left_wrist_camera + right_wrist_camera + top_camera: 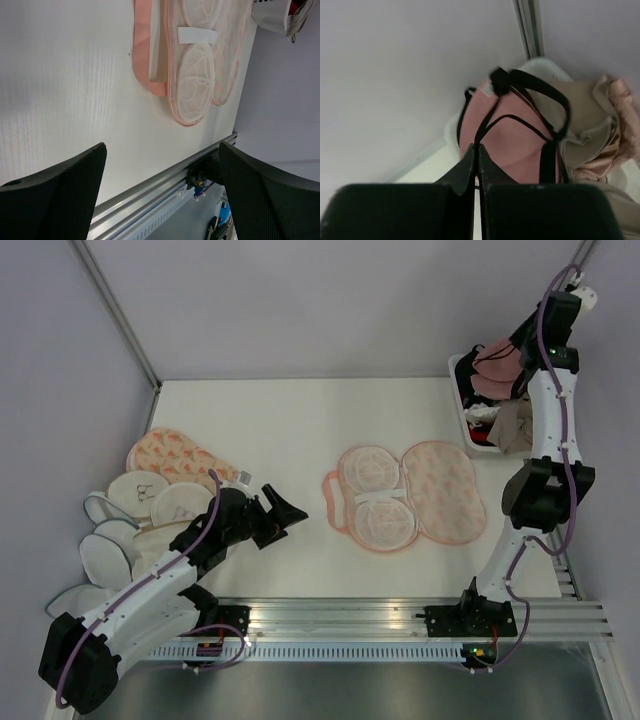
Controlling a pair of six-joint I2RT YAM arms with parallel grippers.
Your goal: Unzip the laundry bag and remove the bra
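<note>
The laundry bag (pixel 410 495) lies unzipped and spread open at the table's middle, one lobe showing white mesh lining, the other peach print. It also shows in the left wrist view (pixel 195 75). My right gripper (pixel 522 348) is raised at the back right, shut (pixel 479 147) on a black strap of the pink bra (pixel 515 135). The bra (pixel 495 360) hangs over the white bin (pixel 462 400). My left gripper (pixel 285 515) is open and empty (pixel 162 146), low over the table left of the bag.
The white bin holds a beige bra (pixel 590 115) and other garments. A pile of round white mesh pouches (pixel 130 520) and another peach printed pouch (pixel 175 455) lie at the left. An aluminium rail (pixel 400 615) runs along the near edge.
</note>
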